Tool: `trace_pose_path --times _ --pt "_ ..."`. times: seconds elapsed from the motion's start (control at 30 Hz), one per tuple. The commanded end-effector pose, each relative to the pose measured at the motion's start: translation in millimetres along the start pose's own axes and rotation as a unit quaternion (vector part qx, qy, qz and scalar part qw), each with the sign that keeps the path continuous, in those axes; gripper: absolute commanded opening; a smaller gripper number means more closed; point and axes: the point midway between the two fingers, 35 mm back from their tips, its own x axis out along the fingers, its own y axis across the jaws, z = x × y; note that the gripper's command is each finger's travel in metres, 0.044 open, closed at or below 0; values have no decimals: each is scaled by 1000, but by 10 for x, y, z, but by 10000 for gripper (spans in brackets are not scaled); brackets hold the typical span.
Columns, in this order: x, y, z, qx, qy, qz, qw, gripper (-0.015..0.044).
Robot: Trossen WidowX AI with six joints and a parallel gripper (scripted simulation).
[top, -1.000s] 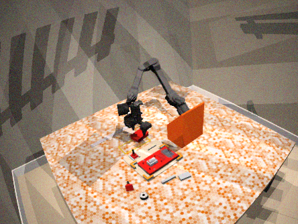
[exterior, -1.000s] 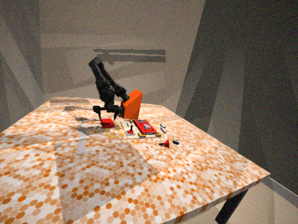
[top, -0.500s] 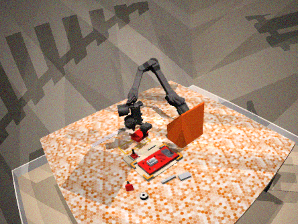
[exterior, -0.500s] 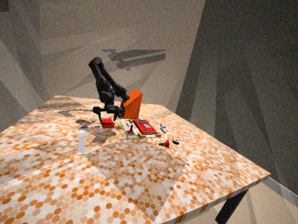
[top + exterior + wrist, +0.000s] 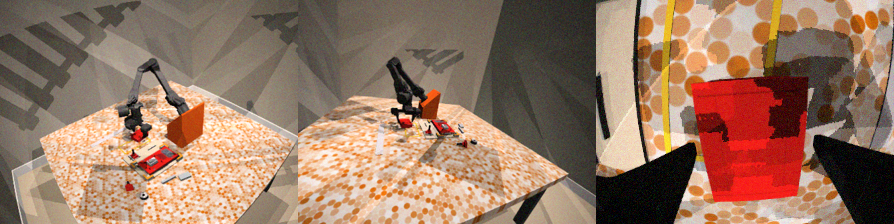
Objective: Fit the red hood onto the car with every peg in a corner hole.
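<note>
The red hood (image 5: 138,135) (image 5: 405,123) (image 5: 751,150) lies on the table beside the jig board (image 5: 141,153) (image 5: 423,127), roof up. My gripper (image 5: 139,132) (image 5: 405,121) (image 5: 756,145) is open and points down over the hood. In the wrist view one finger stands on each side of the hood, with a gap on both sides. The red chassis (image 5: 164,162) (image 5: 437,124) sits in the jig with the grey engine block (image 5: 152,161) (image 5: 445,127) on its deck. The pegs are too small to make out clearly, and the hood's corner holes cannot be made out.
A tall orange block (image 5: 186,125) (image 5: 430,107) stands behind the jig, close to the arm. A small red piece with a black stem (image 5: 129,187) (image 5: 463,143), a wheel (image 5: 143,195) (image 5: 474,141) and grey bars (image 5: 184,176) (image 5: 168,179) lie nearby. A white strip (image 5: 380,139) lies on the table.
</note>
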Motion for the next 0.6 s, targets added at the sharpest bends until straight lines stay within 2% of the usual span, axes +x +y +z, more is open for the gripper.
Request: trace_pose_path --times 0.0,0.43,0.53,0.57 --pt "22 17 -5 -3 0 2 1000 440" --pt "86 16 -7 -4 0 2 1000 440" --pt "68 0 -3 0 0 0 1000 361" --pt "68 0 -3 0 0 0 1000 355"
